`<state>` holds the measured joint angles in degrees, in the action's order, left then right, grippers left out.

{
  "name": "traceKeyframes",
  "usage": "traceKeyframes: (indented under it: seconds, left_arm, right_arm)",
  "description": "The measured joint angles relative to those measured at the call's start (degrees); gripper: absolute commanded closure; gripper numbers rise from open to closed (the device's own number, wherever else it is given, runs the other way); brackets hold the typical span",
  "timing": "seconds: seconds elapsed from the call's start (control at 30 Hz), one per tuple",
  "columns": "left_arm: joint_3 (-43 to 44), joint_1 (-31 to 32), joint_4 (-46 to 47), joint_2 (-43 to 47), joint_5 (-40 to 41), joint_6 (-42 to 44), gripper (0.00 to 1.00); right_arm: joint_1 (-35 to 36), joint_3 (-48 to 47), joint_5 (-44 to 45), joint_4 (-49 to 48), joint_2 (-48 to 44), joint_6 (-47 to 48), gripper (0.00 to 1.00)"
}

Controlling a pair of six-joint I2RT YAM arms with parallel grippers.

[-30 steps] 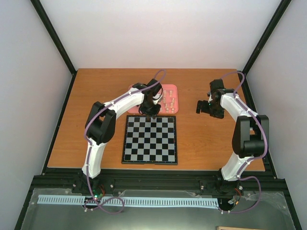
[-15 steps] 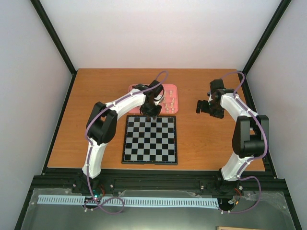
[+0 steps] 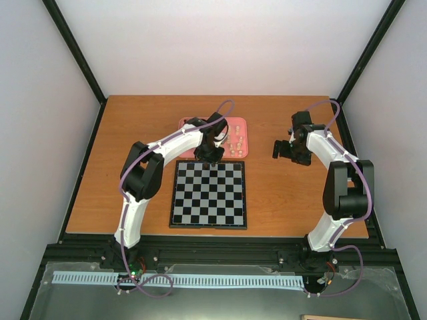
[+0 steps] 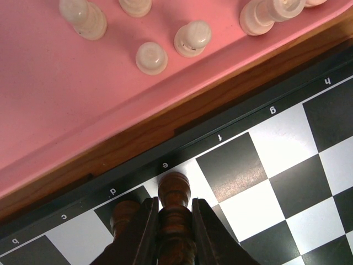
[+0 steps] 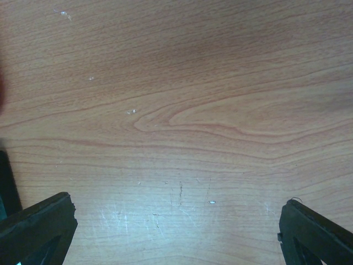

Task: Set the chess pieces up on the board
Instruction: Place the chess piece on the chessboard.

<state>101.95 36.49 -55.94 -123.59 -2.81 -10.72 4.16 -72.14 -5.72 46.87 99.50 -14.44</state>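
The board (image 3: 208, 197) lies in the middle of the table, its far edge with letters showing in the left wrist view (image 4: 287, 165). My left gripper (image 3: 212, 156) hangs over that far edge, shut on a dark brown chess piece (image 4: 174, 190) above the white square marked e (image 4: 174, 208). Just left of it, a second dark piece (image 4: 124, 215) stands on the d square. Several cream chess pieces (image 4: 192, 38) stand in the pink tray (image 4: 66, 94) just beyond the board. My right gripper (image 3: 280, 148) is off to the right, open (image 5: 176, 221) over bare wood.
The pink tray (image 3: 241, 128) sits against the board's far edge, with a thin strip of wooden table (image 4: 138, 135) between them. The right gripper's fingers (image 5: 38, 221) frame only scratched tabletop. Black frame posts and white walls enclose the table.
The left gripper has stayed in place with the dark piece still in it. The right arm has not moved.
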Motion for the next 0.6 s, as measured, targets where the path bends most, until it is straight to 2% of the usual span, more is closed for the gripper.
traceKeyframes:
  seconds: [0.17,0.37,0.6]
  left_arm:
    - [0.0,0.0,0.0,0.0,-0.2,0.0,0.79]
    - [0.0,0.0,0.0,0.0,-0.4,0.2,0.75]
    - [0.0,0.0,0.0,0.0,-0.7,0.5,0.56]
  right_arm:
    - [0.0,0.0,-0.2,0.0,0.0,0.0,0.0]
    - [0.0,0.0,-0.3,0.0,0.0,0.0,0.0]
    - [0.0,0.0,-0.4,-0.1,0.0,0.0,0.0]
